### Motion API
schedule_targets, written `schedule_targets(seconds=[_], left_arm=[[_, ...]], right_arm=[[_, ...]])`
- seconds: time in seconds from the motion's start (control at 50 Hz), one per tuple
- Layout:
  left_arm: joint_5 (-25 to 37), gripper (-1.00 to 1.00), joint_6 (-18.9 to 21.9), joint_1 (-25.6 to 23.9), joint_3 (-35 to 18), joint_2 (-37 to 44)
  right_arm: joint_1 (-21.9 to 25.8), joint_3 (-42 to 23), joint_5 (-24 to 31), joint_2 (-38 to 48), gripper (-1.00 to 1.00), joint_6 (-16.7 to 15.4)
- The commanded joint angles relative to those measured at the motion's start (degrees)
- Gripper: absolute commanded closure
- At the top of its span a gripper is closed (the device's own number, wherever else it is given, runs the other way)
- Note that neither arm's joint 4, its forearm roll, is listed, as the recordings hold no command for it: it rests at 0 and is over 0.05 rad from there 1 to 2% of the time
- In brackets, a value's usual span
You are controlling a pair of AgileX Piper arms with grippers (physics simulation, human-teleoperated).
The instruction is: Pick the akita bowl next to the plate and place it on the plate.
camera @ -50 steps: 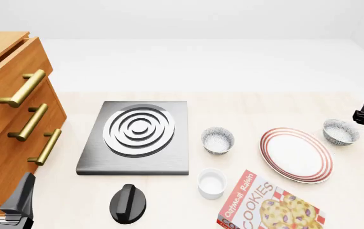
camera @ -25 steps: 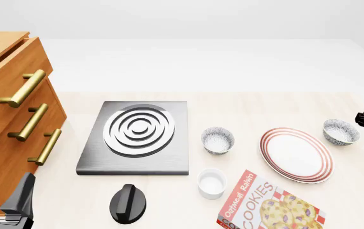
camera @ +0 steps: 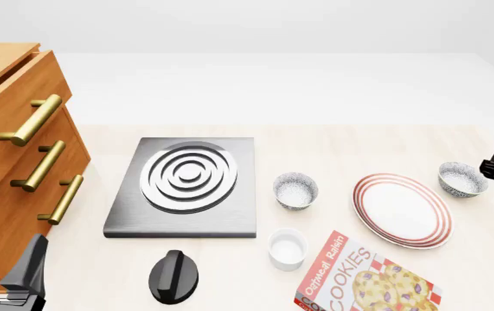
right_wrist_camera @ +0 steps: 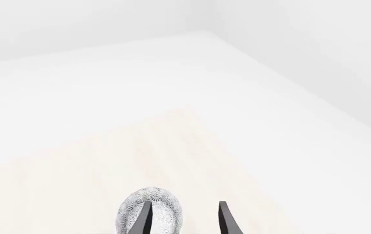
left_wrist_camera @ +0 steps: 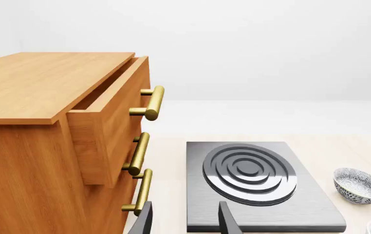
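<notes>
On my left side of the pale table [camera: 334,139] stands the largest thing, a wooden drawer cabinet [camera: 9,149] with three brass handles, its top drawer pulled slightly out. Beside it lies a square grey stove plate [camera: 187,188] with raised concentric rings. Toward the right lies the plate [camera: 401,210], wide, flat and white with red rings at its rim. Near me, just in front of the plate, a cookie box [camera: 364,278] lies flat, its far corner close to the plate's near edge.

I see two speckled bowls. One, the second bowl [camera: 295,190], stands between the stove plate and the plate, apart from both. The akita bowl [camera: 461,179] stands just beyond the plate's far right edge, upright on the table, close to the rim but not on it. A plain white ramekin [camera: 288,249] stands nearer me, beside a black knob [camera: 174,276].

My right gripper [right_wrist_camera: 184,219] is at the akita bowl: in the right wrist view its fingers stand parted, one finger crossing in front of the bowl, nothing clamped between them. My left gripper [left_wrist_camera: 184,222] hangs low beside the cabinet, fingers parted and empty.
</notes>
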Motion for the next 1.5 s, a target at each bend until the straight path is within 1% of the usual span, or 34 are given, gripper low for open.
schedule_targets(seconds=[0.02,0.36,0.56,0.72,0.78,1.0,1.12,1.5], left_arm=[[0.0,-1.0,0.0,0.0,0.0,0.0],[0.0,-1.0,0.0,0.0,0.0,0.0],[0.0,-1.0,0.0,0.0,0.0,0.0],[0.0,-1.0,0.0,0.0,0.0,0.0],[0.0,-1.0,0.0,0.0,0.0,0.0],[0.0,-1.0,0.0,0.0,0.0,0.0],[0.0,-1.0,0.0,0.0,0.0,0.0],[0.0,-1.0,0.0,0.0,0.0,0.0]], right_arm=[[-0.39,-0.38,-0.41,1.7,-1.0,0.4],[-0.39,-0.43,-0.86,3.12,-1.0,0.86],[-0.32,-1.2,0.19,3.61,-1.0,1.77],[-0.4,-2.43,2.24,4.0,-1.0,3.41],[-0.34,-3.34,3.9,4.11,-1.0,4.7],[-1.06,-4.43,4.98,4.92,-1.0,5.96],[-1.15,-5.44,6.51,5.93,-1.0,7.63],[-0.89,-7.29,9.17,8.53,-1.0,10.92]])
